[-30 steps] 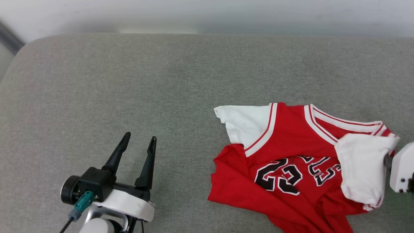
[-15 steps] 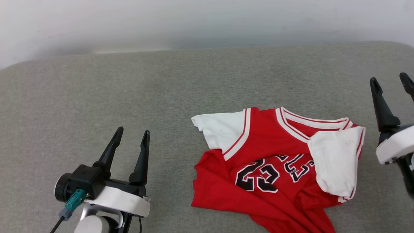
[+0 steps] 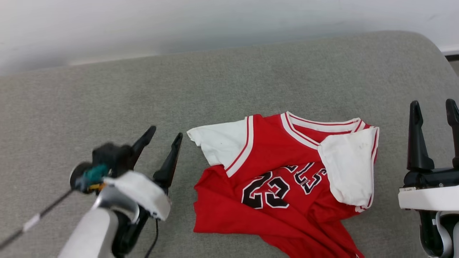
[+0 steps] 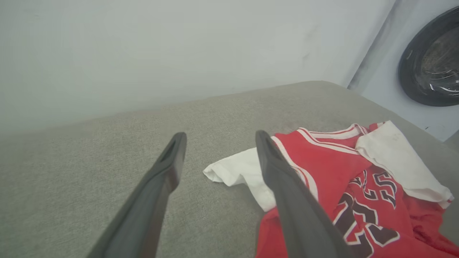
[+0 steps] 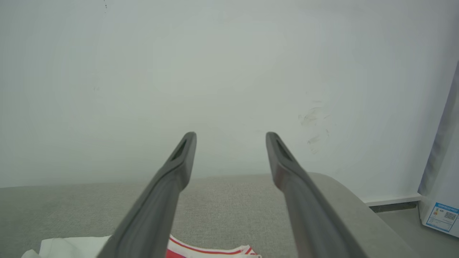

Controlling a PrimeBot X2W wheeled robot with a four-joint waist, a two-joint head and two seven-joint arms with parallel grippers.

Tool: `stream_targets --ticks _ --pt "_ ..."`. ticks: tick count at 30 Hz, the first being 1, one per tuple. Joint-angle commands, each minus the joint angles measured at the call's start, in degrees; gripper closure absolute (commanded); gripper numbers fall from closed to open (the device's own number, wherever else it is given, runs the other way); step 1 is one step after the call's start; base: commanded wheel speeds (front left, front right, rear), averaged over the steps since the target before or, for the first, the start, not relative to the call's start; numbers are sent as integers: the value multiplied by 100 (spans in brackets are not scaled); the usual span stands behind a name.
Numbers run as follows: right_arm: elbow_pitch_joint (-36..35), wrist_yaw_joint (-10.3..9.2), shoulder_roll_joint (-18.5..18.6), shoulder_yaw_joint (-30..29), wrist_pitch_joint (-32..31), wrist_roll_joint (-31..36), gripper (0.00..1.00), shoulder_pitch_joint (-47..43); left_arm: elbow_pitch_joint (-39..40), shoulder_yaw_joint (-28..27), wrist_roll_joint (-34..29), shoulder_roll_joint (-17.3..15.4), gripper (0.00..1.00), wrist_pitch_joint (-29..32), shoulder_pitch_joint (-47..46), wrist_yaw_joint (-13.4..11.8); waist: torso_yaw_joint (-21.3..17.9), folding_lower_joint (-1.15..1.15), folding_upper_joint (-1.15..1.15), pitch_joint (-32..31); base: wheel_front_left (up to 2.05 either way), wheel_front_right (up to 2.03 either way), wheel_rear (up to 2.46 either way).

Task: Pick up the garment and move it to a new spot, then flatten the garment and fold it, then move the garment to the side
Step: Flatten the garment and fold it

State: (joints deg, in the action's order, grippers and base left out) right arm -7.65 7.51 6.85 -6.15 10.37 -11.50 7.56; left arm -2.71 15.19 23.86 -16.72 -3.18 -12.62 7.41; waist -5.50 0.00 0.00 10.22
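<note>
**Now: both hands open, shirt lying loose between them**

Right now the shirt lies rumpled on the grey cushion, and neither of my hands touches it. It is face up, red with white short sleeves and striped trim. The black, white-edged number on its chest is creased. One white sleeve is spread flat on the shirt's side toward my left hand. The other sleeve is folded inward over the chest, just below the collar. The hem end is bunched and runs off the bottom of the head view.

My left hand is just beside the spread sleeve, its two dark fingers parted with nothing between them. From my left wrist I see those fingers wide apart above the cushion, the shirt beyond and beside one of them, and past the shirt a round dark machine door.

My right hand is on the shirt's other side, near the folded sleeve but apart from it, and it too is spread and empty. From my right wrist the fingers point at the pale wall behind the shirt, with only a strip of the shirt at the bottom edge.
</note>
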Motion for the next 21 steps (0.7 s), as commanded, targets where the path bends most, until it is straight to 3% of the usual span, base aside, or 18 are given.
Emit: stream_targets --ticks 1,13,17,21 --pt "-72 -4 -63 -22 44 72 0 -3 8 155 165 -107 0 434 -326 10 -155 0 0 165 0 0 0" --pt "-30 -3 -318 -205 278 231 0 246 -748 1234 1956 -1174 0 4450 -2738 3 -755 0 0 829 0 0 0" --pt "57 -3 -367 -208 349 226 0 302 -1087 1558 2111 -1431 0 5139 -3126 4 -927 0 0 983 0 0 0" --pt "129 -3 -392 -207 417 192 0 322 -1329 1940 1961 -1667 0 5312 -3332 3 -1036 0 0 1107 0 0 0"
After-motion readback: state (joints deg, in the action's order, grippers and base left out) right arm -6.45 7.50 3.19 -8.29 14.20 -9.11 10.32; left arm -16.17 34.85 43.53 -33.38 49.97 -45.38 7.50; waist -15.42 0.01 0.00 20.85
